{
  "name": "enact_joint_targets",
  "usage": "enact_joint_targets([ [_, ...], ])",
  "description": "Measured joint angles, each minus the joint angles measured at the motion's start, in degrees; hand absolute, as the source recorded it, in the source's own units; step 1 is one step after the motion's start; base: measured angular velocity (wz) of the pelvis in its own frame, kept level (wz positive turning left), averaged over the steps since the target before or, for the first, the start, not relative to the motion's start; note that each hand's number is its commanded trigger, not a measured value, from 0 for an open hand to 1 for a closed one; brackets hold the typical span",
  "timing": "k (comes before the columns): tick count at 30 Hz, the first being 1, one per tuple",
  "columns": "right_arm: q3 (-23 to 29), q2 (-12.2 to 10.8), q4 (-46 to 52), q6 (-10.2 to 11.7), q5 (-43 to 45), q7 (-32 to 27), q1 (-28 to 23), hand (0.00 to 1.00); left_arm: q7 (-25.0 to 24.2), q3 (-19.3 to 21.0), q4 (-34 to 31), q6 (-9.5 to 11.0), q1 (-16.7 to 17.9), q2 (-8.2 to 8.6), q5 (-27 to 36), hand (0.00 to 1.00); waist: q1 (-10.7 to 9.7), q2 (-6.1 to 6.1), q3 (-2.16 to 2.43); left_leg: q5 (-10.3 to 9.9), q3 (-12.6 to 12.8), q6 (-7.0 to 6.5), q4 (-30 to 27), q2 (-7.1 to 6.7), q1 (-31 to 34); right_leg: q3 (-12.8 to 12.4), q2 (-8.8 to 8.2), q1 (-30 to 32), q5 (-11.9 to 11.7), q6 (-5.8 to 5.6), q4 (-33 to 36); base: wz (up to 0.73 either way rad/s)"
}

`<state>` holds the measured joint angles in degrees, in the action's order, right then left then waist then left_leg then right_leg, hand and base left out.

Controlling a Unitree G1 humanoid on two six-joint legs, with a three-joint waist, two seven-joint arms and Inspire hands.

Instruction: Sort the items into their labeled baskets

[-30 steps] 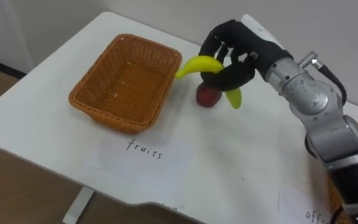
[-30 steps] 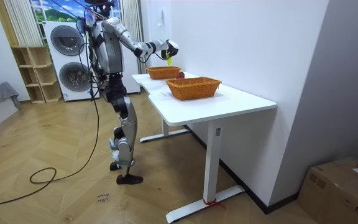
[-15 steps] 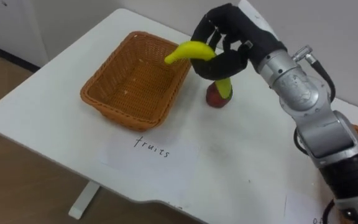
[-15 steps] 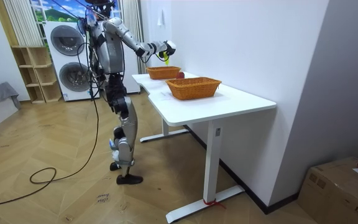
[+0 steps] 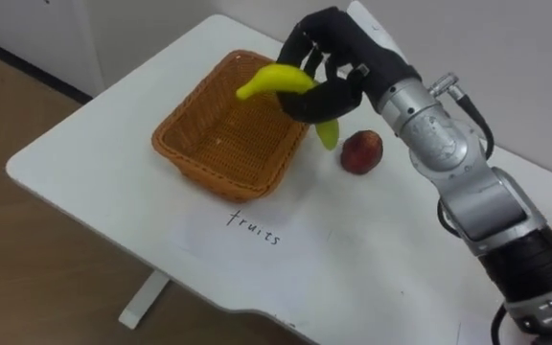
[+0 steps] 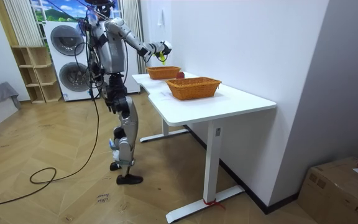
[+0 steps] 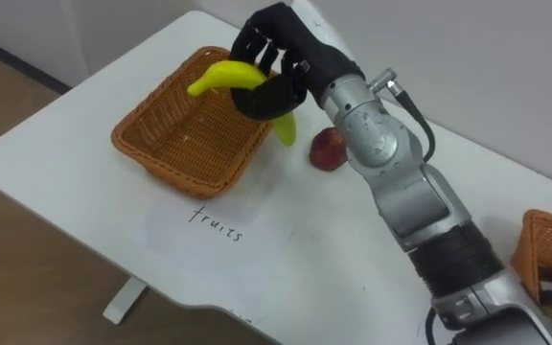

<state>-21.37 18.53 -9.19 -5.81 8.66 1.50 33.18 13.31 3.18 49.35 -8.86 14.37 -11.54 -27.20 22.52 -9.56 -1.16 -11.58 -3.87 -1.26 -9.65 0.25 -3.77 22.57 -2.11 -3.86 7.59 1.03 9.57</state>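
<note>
My right hand is shut on a yellow banana, held above the right rim of the wicker fruit basket. The banana's greenish end hangs below the palm. A red apple lies on the white table just right of the basket. A paper label reading "fruits" lies in front of the basket. In the room view I stand at the table's far end with my right hand raised over the far basket.
A second wicker basket sits at the table's right side, its corner showing. The white table ends close in front and to the left, with wood floor below. A wall runs behind the table.
My right hand has carried the banana leftward, from above the apple to over the basket's right rim. The camera has shifted, so the whole scene sits further right.
</note>
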Motion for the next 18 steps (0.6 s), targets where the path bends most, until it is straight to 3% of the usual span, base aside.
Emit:
enact_joint_targets([
  [3,-0.60,-1.31,-2.10,0.66,0.00,-1.77,0.57,1.00,0.02,-0.02,0.00,0.00,0.28,0.06,0.00,0.00,0.44,-0.01,0.00,0.03,-0.01,-0.05,0.07,-0.04,-0.12,0.10,-0.10,-0.10,0.08,-0.12,0.00,0.01],
  [18,-2.30,-3.71,-5.85,1.12,-0.59,-5.50,0.60,1.00,-0.14,0.06,0.03,0.01,1.00,0.30,0.04,0.00,2.91,0.03,0.00,0.05,-1.55,-0.07,0.08,-0.16,0.37,1.56,-0.23,-0.40,0.15,-0.23,0.00,0.05],
])
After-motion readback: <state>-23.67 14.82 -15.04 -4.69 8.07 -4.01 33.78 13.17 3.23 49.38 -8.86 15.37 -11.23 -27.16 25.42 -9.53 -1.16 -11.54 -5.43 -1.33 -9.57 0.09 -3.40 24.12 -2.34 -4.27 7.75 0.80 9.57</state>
